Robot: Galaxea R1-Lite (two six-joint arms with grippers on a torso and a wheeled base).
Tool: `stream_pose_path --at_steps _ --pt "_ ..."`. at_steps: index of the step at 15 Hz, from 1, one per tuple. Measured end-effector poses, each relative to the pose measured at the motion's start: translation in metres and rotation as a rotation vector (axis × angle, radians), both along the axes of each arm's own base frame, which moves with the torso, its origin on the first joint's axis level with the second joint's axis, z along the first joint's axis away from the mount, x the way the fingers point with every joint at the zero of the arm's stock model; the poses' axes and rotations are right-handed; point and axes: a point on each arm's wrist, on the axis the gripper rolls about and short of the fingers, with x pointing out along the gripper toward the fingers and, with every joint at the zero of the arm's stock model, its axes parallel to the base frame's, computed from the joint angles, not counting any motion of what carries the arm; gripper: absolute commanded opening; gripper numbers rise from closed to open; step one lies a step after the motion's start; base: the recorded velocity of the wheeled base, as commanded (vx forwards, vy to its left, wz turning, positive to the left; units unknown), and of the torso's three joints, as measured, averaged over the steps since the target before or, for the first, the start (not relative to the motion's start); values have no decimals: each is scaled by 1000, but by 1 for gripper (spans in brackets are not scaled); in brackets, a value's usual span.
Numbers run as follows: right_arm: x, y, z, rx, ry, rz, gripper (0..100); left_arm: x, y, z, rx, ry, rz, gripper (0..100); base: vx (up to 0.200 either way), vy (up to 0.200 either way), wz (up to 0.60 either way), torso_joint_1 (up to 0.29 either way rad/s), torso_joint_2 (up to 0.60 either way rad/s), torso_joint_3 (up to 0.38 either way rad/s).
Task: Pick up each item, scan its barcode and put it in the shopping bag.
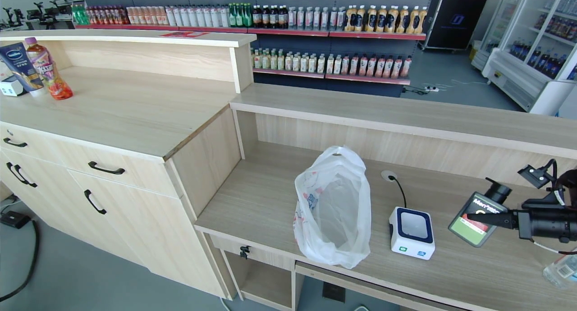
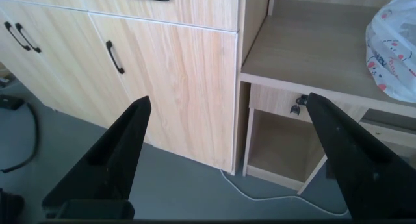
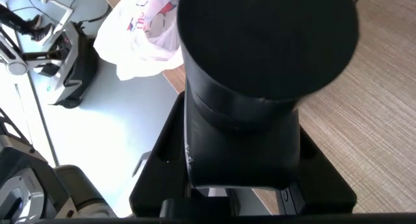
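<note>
My right gripper (image 1: 484,218) is shut on a dark bottle (image 1: 469,229) with a black cap and a green and red label. It holds the bottle tilted above the counter, just right of the white scanner (image 1: 411,232). In the right wrist view the bottle's black top (image 3: 260,49) stands between the gripper's (image 3: 240,178) fingers. The white plastic shopping bag (image 1: 333,207) stands open to the left of the scanner. My left gripper (image 2: 224,159) is open and holds nothing, held high, facing the cabinet doors, with the bag's edge (image 2: 393,49) on the counter beyond it.
A clear bottle (image 1: 561,270) lies at the counter's near right edge. On the higher left counter (image 1: 135,117) stand a blue tube (image 1: 20,67), an orange drink bottle (image 1: 47,70) and a small white device (image 1: 11,86). Stocked drink shelves line the back.
</note>
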Motion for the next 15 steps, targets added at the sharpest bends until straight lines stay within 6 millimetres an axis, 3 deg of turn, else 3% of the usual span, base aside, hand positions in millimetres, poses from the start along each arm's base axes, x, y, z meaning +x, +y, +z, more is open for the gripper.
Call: stream_pose_path --at_steps 15 --pt "-14 -11 1 -8 4 -55 0 0 0 0 0 0 0 100 0 0 0 0 0 0"
